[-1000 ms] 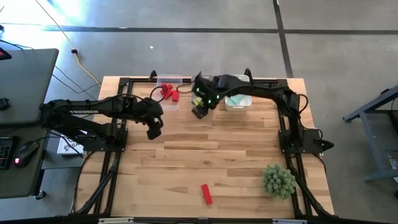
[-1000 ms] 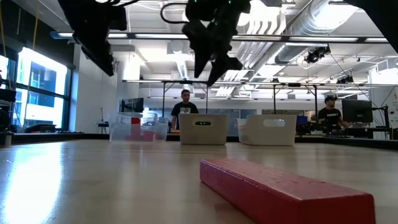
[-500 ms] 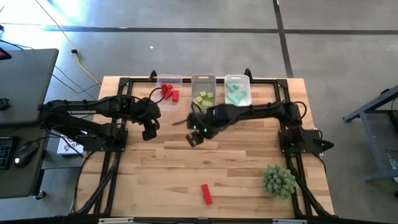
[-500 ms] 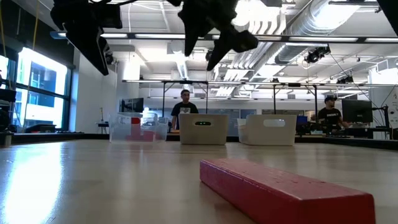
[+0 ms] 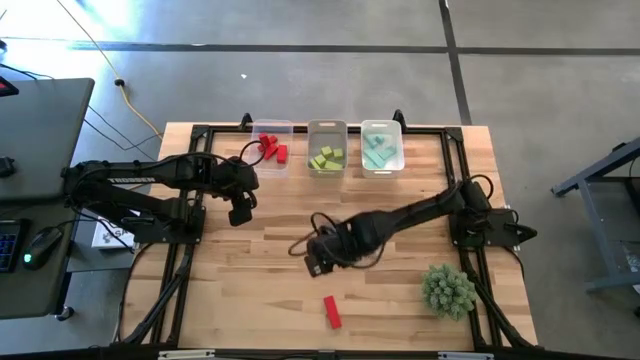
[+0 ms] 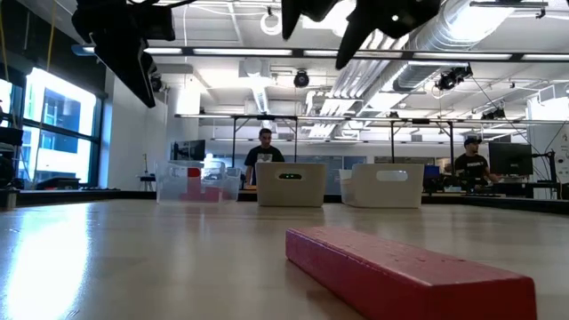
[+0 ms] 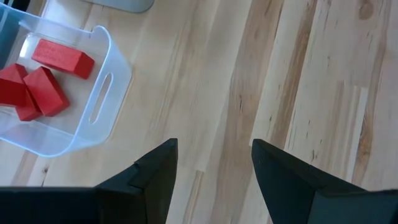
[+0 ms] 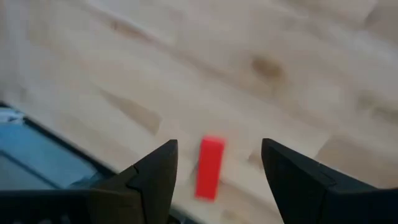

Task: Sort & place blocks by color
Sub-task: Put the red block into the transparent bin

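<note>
One red bar (image 5: 331, 311) lies flat on the table near the front edge; it shows close up in the low view (image 6: 400, 271) and in the right wrist view (image 8: 209, 167). My right gripper (image 5: 314, 264) is open and empty above the table's middle, a little behind the bar. My left gripper (image 5: 240, 212) is open and empty, in front of the red bin (image 5: 272, 147). Red blocks (image 7: 38, 84) lie in that bin, yellow-green blocks (image 5: 326, 158) in the middle bin, teal blocks (image 5: 379, 152) in the right bin.
Three bins stand in a row at the table's far edge: the red bin, the middle bin (image 5: 327, 144) and the right bin (image 5: 382, 143). A spiky green fake plant (image 5: 448, 290) stands at the front right. People stand in the room beyond the table (image 6: 265, 151).
My right gripper has swung from over the middle bin at the far edge toward the table's near edge, ending above the middle of the table near the red bar. My left gripper has shifted slightly to the left.
</note>
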Robot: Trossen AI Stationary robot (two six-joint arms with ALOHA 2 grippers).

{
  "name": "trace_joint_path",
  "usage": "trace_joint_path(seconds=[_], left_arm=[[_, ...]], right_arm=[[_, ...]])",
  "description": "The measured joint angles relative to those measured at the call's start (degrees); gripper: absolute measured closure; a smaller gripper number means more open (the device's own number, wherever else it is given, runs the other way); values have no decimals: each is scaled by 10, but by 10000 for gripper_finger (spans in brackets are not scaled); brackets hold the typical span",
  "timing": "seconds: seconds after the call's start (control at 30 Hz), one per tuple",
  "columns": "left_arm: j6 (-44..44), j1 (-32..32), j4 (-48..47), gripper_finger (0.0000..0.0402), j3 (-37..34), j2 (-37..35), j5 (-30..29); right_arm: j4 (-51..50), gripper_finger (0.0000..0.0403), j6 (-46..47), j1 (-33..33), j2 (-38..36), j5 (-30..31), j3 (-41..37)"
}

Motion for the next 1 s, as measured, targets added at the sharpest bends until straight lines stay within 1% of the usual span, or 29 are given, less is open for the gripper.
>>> trace_joint_path(seconds=[0.23, 0.47, 0.8, 1.0], left_arm=[[3, 0, 3, 206, 0, 0, 0], [3, 0, 9, 206, 0, 1, 1], [3, 0, 13, 206, 0, 1, 3], [3, 0, 13, 206, 0, 1, 3]], right_arm=[[29, 183, 111, 48, 16, -16, 0], [61, 183, 169, 80, 46, -18, 0], [128, 183, 182, 93, 114, -44, 0], [118, 183, 194, 93, 137, -48, 0]])
